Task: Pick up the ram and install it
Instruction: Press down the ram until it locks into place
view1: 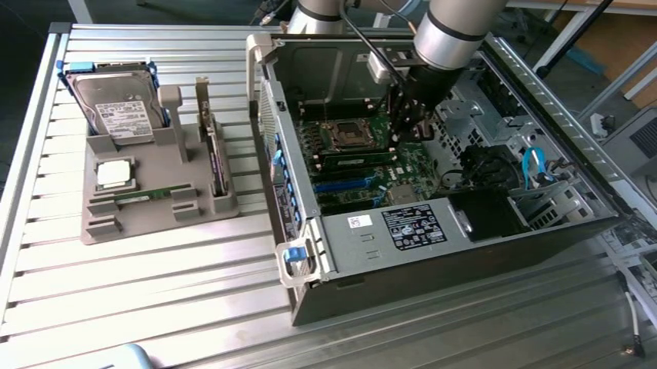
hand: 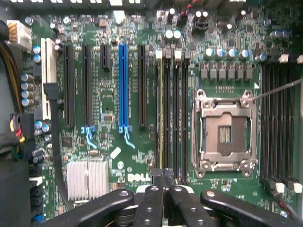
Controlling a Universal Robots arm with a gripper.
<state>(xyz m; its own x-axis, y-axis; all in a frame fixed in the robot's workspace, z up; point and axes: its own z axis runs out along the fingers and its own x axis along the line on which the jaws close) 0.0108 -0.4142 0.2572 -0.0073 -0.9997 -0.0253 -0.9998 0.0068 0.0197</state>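
The closed gripper [hand: 163,178] hovers over the ram [hand: 161,118] standing edge-up on the motherboard [hand: 111,101]; it looks light, stiff, fragile, best pinched along its top edge.

Slatted metal table [view1: 154,300] carries grey parts holder [view1: 144,221] and open computer case [view1: 344,257].

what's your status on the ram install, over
Gripper shut, low over memory slots. One ram in a slot beside processor socket; other ram on tray. No obstruction seen.
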